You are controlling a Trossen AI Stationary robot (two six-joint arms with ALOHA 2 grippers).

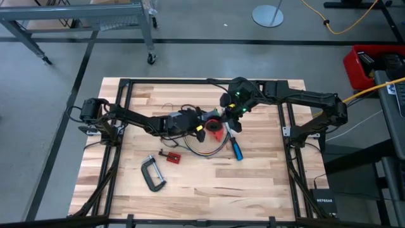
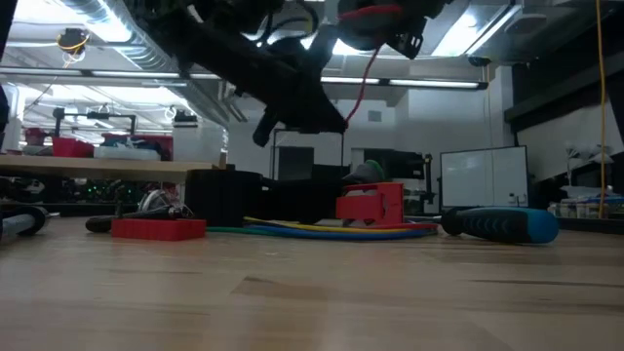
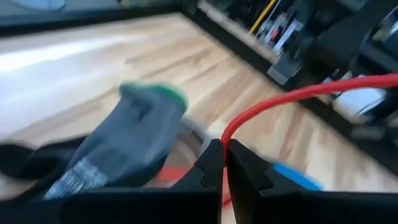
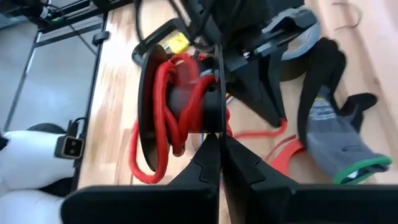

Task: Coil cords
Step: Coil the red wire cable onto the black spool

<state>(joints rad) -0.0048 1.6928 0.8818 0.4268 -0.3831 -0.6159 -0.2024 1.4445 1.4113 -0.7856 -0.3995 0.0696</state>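
In the high view, you see both arms meet over the middle of the tabletop (image 1: 253, 183); the left gripper (image 1: 204, 118) points right, the right gripper (image 1: 233, 116) hangs just beside it, and a coloured cord (image 1: 204, 151) curves on the wood just near of them. In the low view, a red cord (image 2: 367, 80) hangs from the raised grippers, while the coloured cord lies flat, running left to right. In the left wrist view, your left gripper is pressed together, pinching the red cord, which runs away toward the right arm. In the right wrist view, the right gripper (image 4: 221, 163) is pressed together on a black spool (image 4: 149, 106) carrying red cord loops.
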